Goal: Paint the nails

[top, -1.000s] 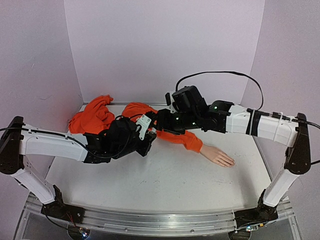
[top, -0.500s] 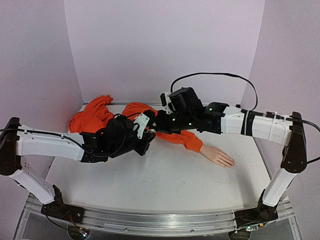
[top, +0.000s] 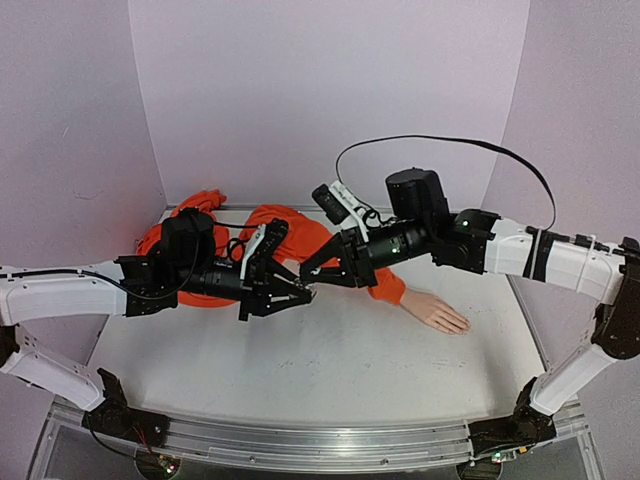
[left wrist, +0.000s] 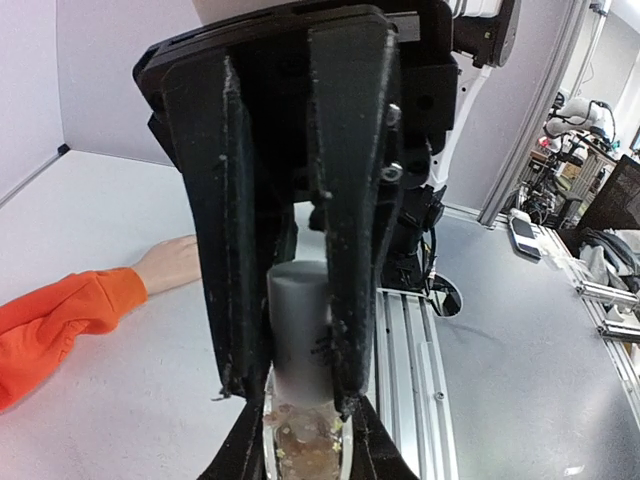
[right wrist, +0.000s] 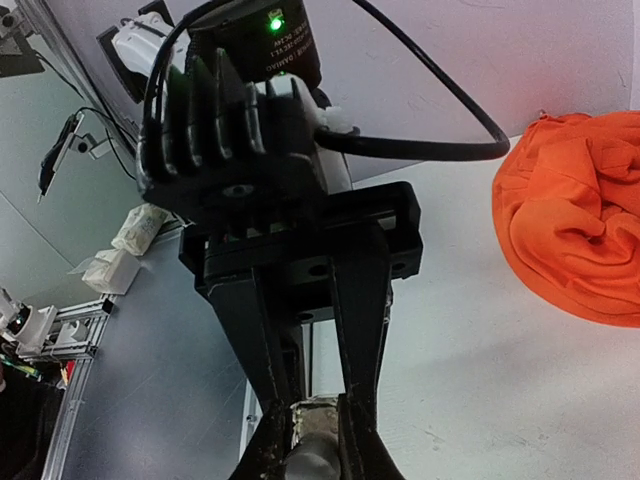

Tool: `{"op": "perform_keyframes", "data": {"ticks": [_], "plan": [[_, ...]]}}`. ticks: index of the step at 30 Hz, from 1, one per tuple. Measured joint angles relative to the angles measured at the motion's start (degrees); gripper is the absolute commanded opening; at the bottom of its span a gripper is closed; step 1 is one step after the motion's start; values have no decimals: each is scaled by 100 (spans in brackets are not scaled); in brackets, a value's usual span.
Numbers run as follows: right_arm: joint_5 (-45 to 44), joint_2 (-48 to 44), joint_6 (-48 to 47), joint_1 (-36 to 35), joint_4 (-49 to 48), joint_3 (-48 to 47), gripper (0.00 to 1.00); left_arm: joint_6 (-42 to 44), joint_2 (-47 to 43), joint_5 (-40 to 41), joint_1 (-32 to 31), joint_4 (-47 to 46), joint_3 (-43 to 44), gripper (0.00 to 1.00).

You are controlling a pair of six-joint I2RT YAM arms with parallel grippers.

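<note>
A small clear bottle [left wrist: 305, 450] with glittery contents and a grey cap [left wrist: 298, 330] hangs above the table between both grippers. My left gripper [left wrist: 305, 440] [top: 303, 293] is shut on the glass body. My right gripper [right wrist: 318, 445] [top: 308, 272] faces it and is shut on the cap. The pale mannequin hand [top: 436, 310] [left wrist: 170, 262] lies flat on the table to the right, joined to an orange sleeve [top: 385, 282] [left wrist: 60, 315]. Its nails are too small to make out. Both grippers hover left of the hand, not touching it.
A heap of orange cloth [top: 185, 232] [right wrist: 570, 215] lies at the back left, running into the sleeve. Purple walls close the back and sides. An aluminium rail [top: 300, 445] lines the near edge. A black cable [top: 440, 142] arcs over the right arm.
My right gripper has closed from half open onto the cap. Both arms have swung their wrists so the grippers now face each other tip to tip, a little lower and nearer.
</note>
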State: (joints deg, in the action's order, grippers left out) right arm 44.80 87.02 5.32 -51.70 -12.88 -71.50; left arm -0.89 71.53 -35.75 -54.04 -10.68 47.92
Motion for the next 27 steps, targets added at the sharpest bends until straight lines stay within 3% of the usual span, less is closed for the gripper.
{"op": "perform_keyframes", "data": {"ticks": [2, 4, 5, 10, 15, 20, 27], "plan": [[-111, -9, 63, -9, 26, 7, 75, 20, 24, -11, 13, -20, -2, 0], [-640, -125, 251, 22, 63, 48, 88, 66, 28, 262, 9, -17, -7, 0], [-940, -197, 374, 35, 94, 59, 89, 85, 37, 442, 9, -17, -7, 0], [-2588, -658, 1292, 114, 199, 66, 88, 205, 138, 1926, -31, -13, -7, 0], [-3388, -616, 2306, 74, 162, 35, 83, 380, 291, 3130, -251, -17, -7, 0], [-3762, -192, 2962, -70, 85, -50, 65, 417, 505, 3672, -367, -17, -2, 0], [-3836, 372, 3318, -232, 37, -245, 56, 402, 647, 4201, -446, -9, 7, 0]]}}
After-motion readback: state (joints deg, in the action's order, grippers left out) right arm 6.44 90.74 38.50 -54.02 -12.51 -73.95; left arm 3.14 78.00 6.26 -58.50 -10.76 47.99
